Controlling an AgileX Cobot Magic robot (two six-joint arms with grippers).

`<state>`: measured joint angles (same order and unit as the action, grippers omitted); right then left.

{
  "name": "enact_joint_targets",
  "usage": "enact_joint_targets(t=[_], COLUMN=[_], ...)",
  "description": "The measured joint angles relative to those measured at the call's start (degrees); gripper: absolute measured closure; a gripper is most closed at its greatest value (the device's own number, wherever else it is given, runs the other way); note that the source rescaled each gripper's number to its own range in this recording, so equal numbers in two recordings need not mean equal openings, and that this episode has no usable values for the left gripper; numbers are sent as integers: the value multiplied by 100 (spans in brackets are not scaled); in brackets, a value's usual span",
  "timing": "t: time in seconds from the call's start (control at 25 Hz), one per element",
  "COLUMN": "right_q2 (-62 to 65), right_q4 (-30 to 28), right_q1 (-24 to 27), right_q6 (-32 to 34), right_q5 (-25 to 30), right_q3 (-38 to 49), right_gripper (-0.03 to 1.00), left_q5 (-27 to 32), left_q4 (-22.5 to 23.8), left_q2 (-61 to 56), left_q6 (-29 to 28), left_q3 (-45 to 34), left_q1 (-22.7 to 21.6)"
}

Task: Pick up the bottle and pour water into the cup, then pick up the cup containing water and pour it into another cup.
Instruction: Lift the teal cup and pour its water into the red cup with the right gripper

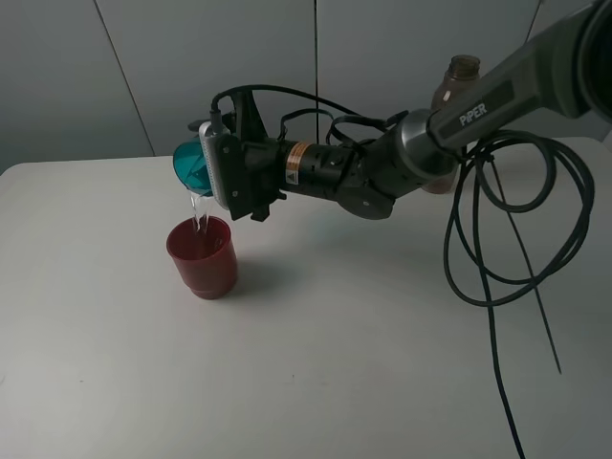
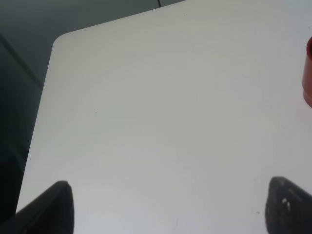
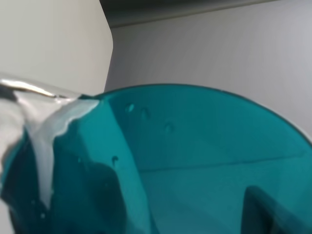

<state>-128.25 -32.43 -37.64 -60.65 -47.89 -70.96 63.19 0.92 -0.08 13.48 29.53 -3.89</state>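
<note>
right gripper (image 1: 212,164) clamped on tipped teal cup (image 1: 191,164), water streaming into red cup (image 1: 202,256); left gripper (image 2: 165,207) jaws apart, empty

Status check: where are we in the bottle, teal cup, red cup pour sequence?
Done, by the look of it: the bottle stands at the back, behind the arm, and the teal cup carries water. In hand: the right tool holds the teal cup tipped over the red cup, a thin stream falling in. Left: finish emptying it. The left tool hangs open and idle.

"PIPER" on right arm (image 1: 497,91)
</note>
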Motion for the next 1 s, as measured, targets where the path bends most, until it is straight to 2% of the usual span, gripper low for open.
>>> enact_joint_targets(t=[0.32,0.72,1.0], right_q2=[0,0,2], right_q4=[23,23,-51], right_q1=[0,0,0], right_q6=[-359,-1226,-1575], right_q5=[-25,-85,-146], right_q3=[-299,-309,-311], right_gripper=[94,94,94], left_q5=[0,0,0], left_q4=[0,0,0], left_q2=[0,0,0], left_q6=[0,-11,-32], left_q3=[0,0,0], left_q1=[0,0,0])
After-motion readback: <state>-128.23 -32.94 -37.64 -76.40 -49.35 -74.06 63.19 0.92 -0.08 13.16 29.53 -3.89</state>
